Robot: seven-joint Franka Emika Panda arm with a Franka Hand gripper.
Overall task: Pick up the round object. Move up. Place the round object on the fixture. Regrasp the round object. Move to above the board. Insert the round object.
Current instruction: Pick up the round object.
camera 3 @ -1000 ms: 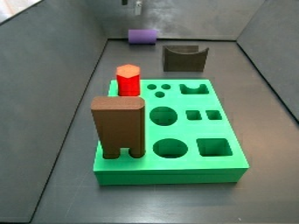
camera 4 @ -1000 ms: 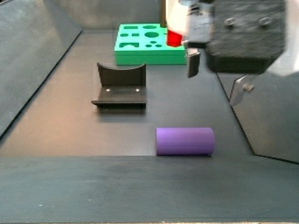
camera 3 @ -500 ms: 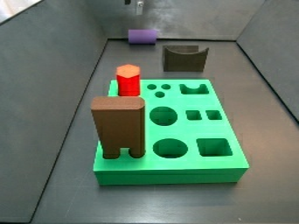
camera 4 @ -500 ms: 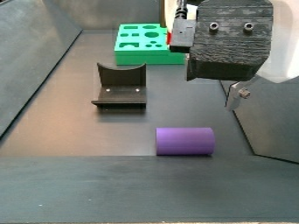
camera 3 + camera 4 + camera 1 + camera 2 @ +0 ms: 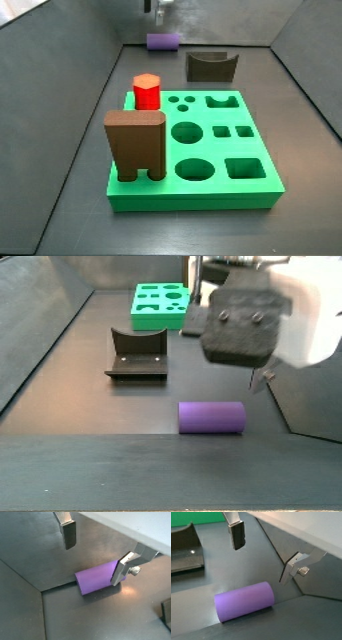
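Observation:
The round object, a smooth purple cylinder [image 5: 213, 417], lies on its side on the dark floor close to the wall [image 5: 163, 42]. My gripper [image 5: 93, 554] hangs open above it, with nothing between its fingers. In both wrist views the cylinder [image 5: 244, 601] lies below and beyond the fingertips, and in one of them a finger [image 5: 121, 569] overlaps its end. The fixture [image 5: 211, 66] [image 5: 136, 356], a dark notched block, stands beside the cylinder, between it and the board. The green board [image 5: 254, 190] with its holes lies further along the floor.
A red hexagonal peg [image 5: 146, 92] and a tall brown arch block [image 5: 136, 145] stand in the board. Grey walls [image 5: 80, 70] enclose the floor on the sides and behind the cylinder. The arm's bulky hand [image 5: 247, 326] hides part of a side view.
The gripper has come down and shifted toward the purple cylinder, its hand turning in a side view. The cylinder, fixture and board have not moved.

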